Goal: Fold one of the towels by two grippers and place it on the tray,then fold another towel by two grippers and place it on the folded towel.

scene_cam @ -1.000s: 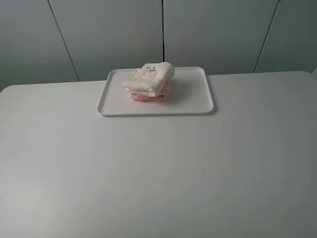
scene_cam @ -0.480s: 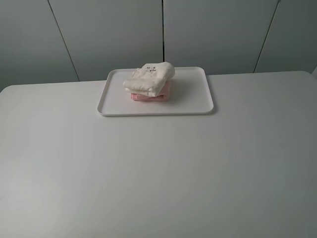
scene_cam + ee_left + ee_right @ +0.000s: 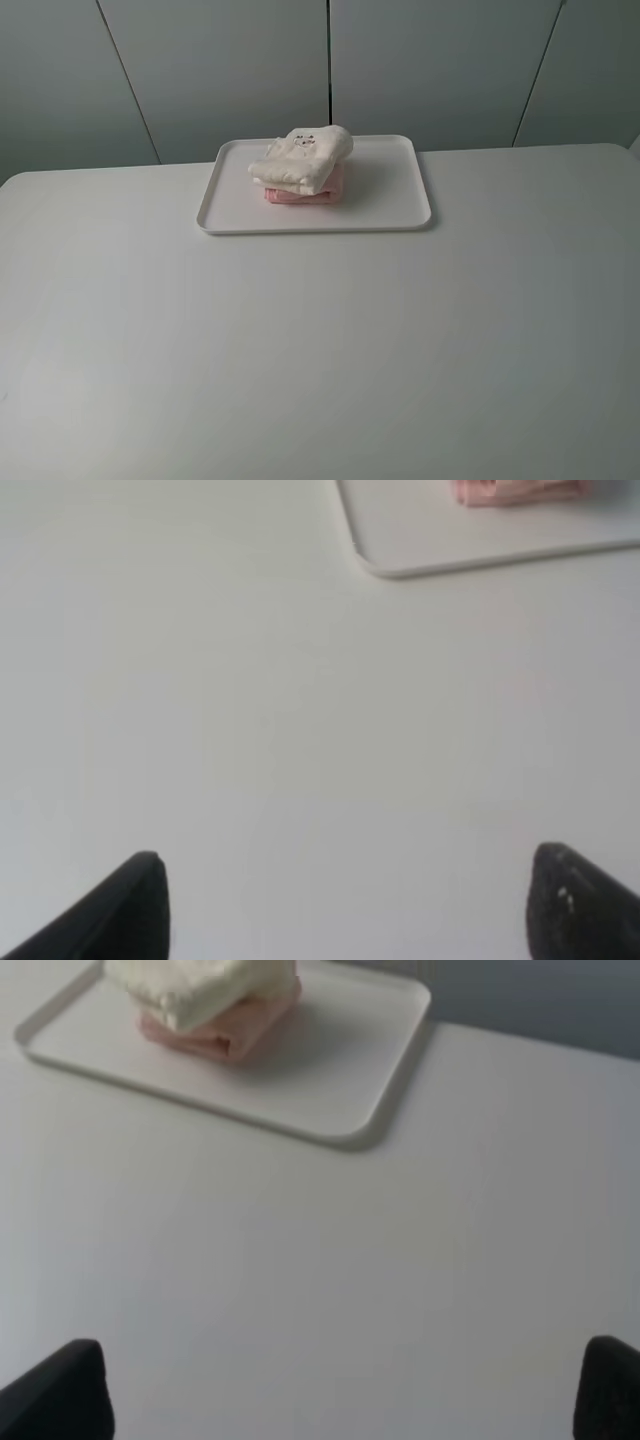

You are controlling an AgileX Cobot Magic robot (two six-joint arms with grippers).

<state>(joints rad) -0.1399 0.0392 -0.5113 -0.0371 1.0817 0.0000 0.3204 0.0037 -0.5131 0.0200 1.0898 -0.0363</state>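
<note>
White tray (image 3: 385, 205) sits at the far middle of the white desk (image 3: 320, 350), with the folded pink towel (image 3: 300, 196) lying on it, left of the tray's centre, and the folded cream-white towel (image 3: 300, 160) stacked on top of the pink one. Left end effector (image 3: 345, 905) is spread wide and empty over bare desk on the near side, well apart from the tray. Right end effector (image 3: 345, 1390) is likewise wide open, holding nothing, near side, well apart from the tray.
</note>
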